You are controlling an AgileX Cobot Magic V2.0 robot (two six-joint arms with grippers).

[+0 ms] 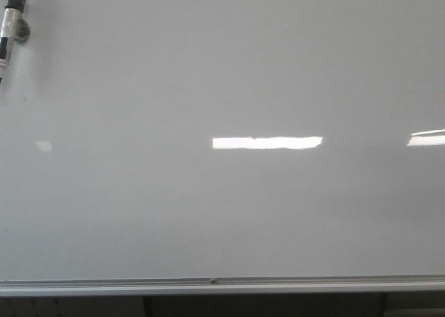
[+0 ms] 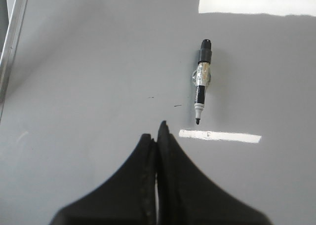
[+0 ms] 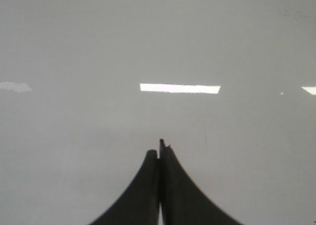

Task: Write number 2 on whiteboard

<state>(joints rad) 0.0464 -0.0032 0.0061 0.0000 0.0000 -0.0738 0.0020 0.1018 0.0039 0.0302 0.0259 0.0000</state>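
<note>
The whiteboard (image 1: 222,206) fills the front view, pale grey with light reflections and a silver bottom rail (image 1: 222,285). No number 2 shows on it. A black and clear marker (image 1: 10,23) hangs on the board at the top left corner; it also shows in the left wrist view (image 2: 202,79), uncapped, tip away from its black end. My left gripper (image 2: 157,131) is shut and empty, a short way from the marker's tip. My right gripper (image 3: 159,148) is shut and empty, facing bare board (image 3: 158,47). Neither gripper shows in the front view.
Two tiny dark marks (image 2: 177,105) sit on the board near the marker tip. The board's metal edge rail (image 2: 12,42) runs along one side of the left wrist view. Dark space lies below the bottom rail in the front view.
</note>
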